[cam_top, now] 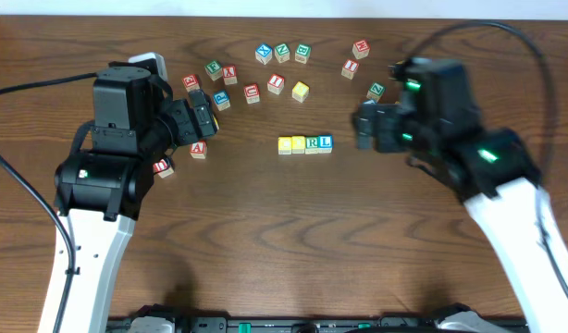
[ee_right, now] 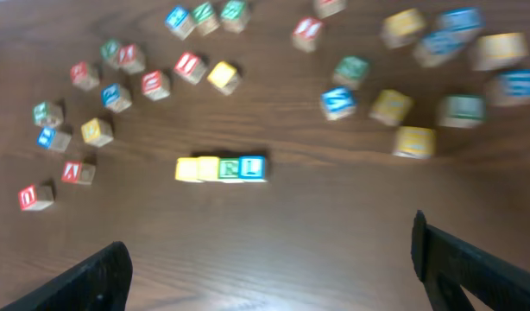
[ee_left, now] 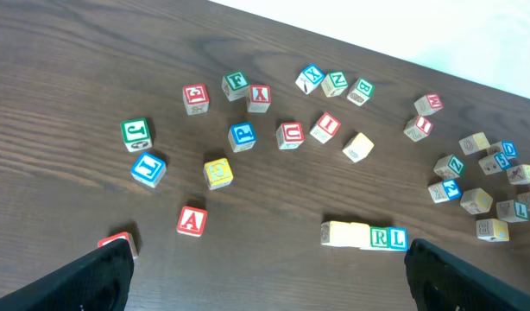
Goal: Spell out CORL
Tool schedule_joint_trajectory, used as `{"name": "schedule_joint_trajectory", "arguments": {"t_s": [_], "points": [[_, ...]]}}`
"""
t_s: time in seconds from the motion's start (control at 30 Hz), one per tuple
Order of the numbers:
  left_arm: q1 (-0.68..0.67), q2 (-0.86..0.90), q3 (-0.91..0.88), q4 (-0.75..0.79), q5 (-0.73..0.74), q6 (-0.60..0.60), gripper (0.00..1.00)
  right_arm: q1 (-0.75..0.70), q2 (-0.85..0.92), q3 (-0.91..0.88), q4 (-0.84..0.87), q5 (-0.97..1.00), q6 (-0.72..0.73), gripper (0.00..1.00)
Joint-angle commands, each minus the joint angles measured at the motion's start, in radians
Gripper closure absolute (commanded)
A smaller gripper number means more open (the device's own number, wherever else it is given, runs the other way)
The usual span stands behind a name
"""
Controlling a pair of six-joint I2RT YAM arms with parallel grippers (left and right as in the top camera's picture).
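The left gripper [ee_left: 267, 259] hangs over the left side of the tabletop [cam_top: 265, 231], its fingers spread wide with nothing between them. Loose letter cubes [cam_top: 276, 83] lie scattered close by. At centre, the CORL row [cam_top: 305, 143] lies with its cubes touching side by side: two yellow-topped cubes [cam_top: 285, 144], whose letters are too faint to read, then the green R [cam_top: 313, 143] and the blue L [cam_top: 326, 142]. The right gripper [ee_right: 269, 246] hovers to the right of the row, fingers equally wide apart and empty.

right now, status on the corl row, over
Left gripper open, empty. Right gripper open, empty. CORL row together mid-table. Loose cubes apart, none blocking.
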Motion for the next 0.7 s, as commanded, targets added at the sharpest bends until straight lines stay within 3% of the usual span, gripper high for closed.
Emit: {"name": "schedule_joint_trajectory", "arguments": {"t_s": [0.0,0.33,0.67], "points": [[0.000,0.009,-0.005,0.000,-0.013,0.005,0.01,-0.049,-0.116,0.007,-0.054,0.052,-0.022,0.01],[0.000,0.009,-0.005,0.000,-0.013,0.005,0.01,-0.082,-0.373,0.007,-0.180,0.092,-0.021,0.01],[0.000,0.009,-0.005,0.000,-0.013,0.005,0.01,-0.082,-0.452,0.006,-0.248,0.235,-0.045,0.01]]}}
